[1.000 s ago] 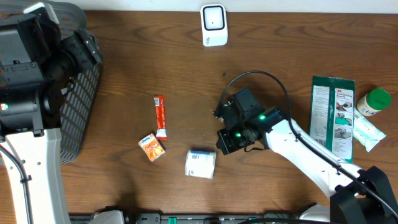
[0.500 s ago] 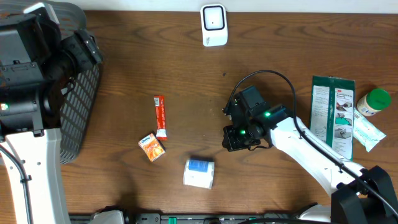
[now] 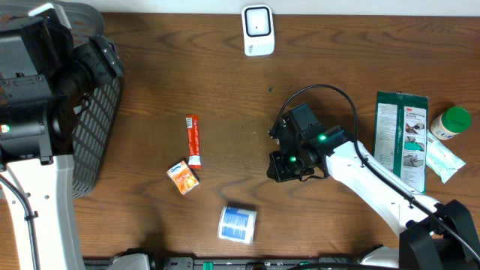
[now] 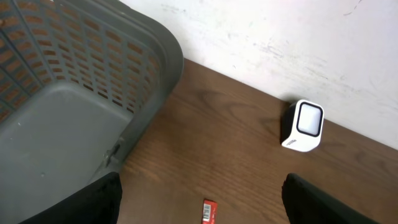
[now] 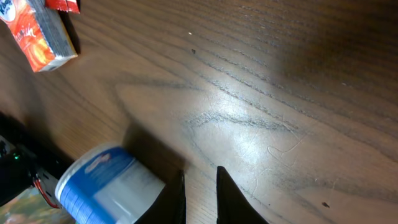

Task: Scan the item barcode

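Observation:
The white barcode scanner (image 3: 257, 30) stands at the table's far edge and also shows in the left wrist view as a scanner (image 4: 303, 124) by the wall. A blue-and-white round container (image 3: 238, 223) lies on its side near the front edge, free of any grip. My right gripper (image 3: 279, 171) hovers to its right; in the right wrist view the gripper (image 5: 200, 171) shows a narrow gap with only table between the fingers, and the container (image 5: 106, 183) lies blurred to the left. My left gripper (image 4: 202, 180) stands wide open and empty beside the basket.
A grey mesh basket (image 3: 97, 127) fills the left side. A red stick packet (image 3: 193, 139) and a small orange pack (image 3: 183, 178) lie mid-left. A green package (image 3: 401, 139), a green-capped bottle (image 3: 451, 122) and a white sachet (image 3: 442, 161) sit at the right.
The round container has rolled away from my right gripper toward the front edge. The right gripper drew back slightly to the right and its jaws parted a little. The left arm is still.

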Tool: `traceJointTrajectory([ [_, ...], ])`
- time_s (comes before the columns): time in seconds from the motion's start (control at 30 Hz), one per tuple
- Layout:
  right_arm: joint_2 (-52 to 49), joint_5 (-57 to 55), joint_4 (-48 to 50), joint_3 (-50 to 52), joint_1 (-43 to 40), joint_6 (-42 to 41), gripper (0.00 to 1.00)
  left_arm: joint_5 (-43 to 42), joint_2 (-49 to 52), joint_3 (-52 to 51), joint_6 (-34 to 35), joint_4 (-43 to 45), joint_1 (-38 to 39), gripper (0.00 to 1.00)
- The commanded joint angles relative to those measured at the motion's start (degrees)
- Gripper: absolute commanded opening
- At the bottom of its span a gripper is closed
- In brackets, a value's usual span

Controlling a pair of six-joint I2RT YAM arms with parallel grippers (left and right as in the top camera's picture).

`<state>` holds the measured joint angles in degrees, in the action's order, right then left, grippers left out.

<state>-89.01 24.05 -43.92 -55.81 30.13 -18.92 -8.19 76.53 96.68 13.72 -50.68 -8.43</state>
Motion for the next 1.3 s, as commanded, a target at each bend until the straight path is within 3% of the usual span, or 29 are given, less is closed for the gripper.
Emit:
traceJointTrajectory([
  [0.0, -0.2, -0.5, 0.5, 0.1, -0.7, -0.3, 0.13, 0.3, 0.3, 0.2, 0.1, 0.1, -0.2, 0.83],
  [0.13, -0.2, -0.8, 1.8, 0.1, -0.7, -0.4, 0.15, 0.3, 0.3, 0.2, 0.1, 0.1, -0.2, 0.83],
  [0.27, -0.2, 3.1, 2.0, 0.1, -0.5, -0.1, 0.06, 0.3, 0.3, 0.2, 0.1, 0.1, -0.2, 0.83],
  [0.33, -0.2, 7.8, 1.9, 0.1, -0.2, 2.2, 0.09, 0.3, 0.3, 0.2, 0.1, 0.1, -0.2, 0.83],
  [0.37, -0.2, 9.6, 1.5, 0.1, 0.0, 3.0, 0.19, 0.3, 0.3, 0.2, 0.1, 0.1, -0.2, 0.83],
  [0.4, -0.2, 11.0, 0.7, 0.1, 0.3, 3.2, 0.41, 0.3, 0.3, 0.2, 0.1, 0.1, -0.2, 0.83],
  [0.47, -0.2, 11.6, -1.5, 0.1, 1.0, 3.1, 0.77, 0.3, 0.3, 0.2, 0.1, 0.1, -0.2, 0.83],
  [0.53, -0.2, 11.6, -4.4, 0.1, 1.7, 3.1, 0.96, 0.3, 0.3, 0.2, 0.1, 0.1, -0.2, 0.83],
  [0.57, -0.2, 11.6, -5.8, 0.2, 2.2, 3.1, 0.99, 0.3, 0.3, 0.2, 0.1, 0.1, -0.2, 0.83],
  [0.77, -0.2, 11.6, -7.5, 1.8, 5.8, -1.4, 0.99, 0.3, 0.3, 0.2, 0.1, 0.1, -0.2, 0.83],
  [1.17, -0.2, 11.4, 1.4, 6.3, 13.4, -12.4, 0.99, -0.2, 0.3, 0.2, 0.2, 0.2, -0.2, 0.83],
  [1.27, -0.2, 11.5, 1.5, 6.3, 14.4, -12.3, 0.99, -4.9, 0.3, 0.2, 0.1, -4.7, -0.1, 0.83],
])
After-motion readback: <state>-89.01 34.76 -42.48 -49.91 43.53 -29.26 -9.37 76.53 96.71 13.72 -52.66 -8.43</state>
